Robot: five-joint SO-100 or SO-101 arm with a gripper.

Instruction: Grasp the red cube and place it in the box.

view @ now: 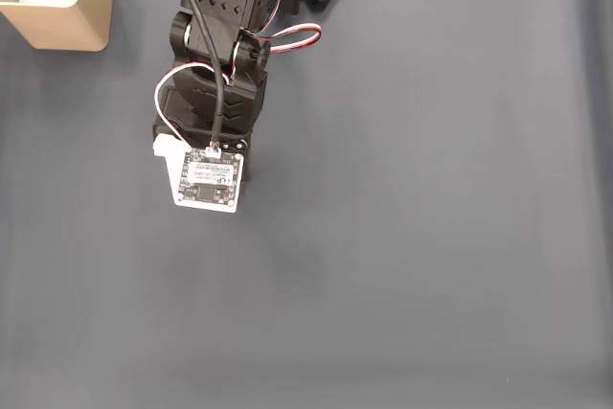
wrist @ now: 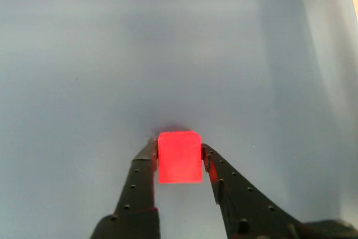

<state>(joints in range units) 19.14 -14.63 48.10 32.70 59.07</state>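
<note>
1. Through the wrist view I saw the small bright red cube (wrist: pixel 179 156) sitting between the two black perforated fingers (wrist: pixel 142 178) of the gripper (wrist: pixel 179 158), both fingertips pressed against its sides, so I judged the gripper clamped on it.
2. A faint shadow lay on the grey mat (wrist: pixel 84 71) just behind the cube; I could not tell whether it had left the surface.
3. In the fixed view the black arm (view: pixel 215 93) with its white camera board (view: pixel 208 182) reached down the mat and covered the cube from above.
4. The tan cardboard box with white lining (view: pixel 67 21) stood in that view's upper left corner, well apart from the arm's tip.
5. I judged the grasp made and the carry not yet begun.
6. The next move called for a lift, a swing toward the box, and release above its opening.
</note>
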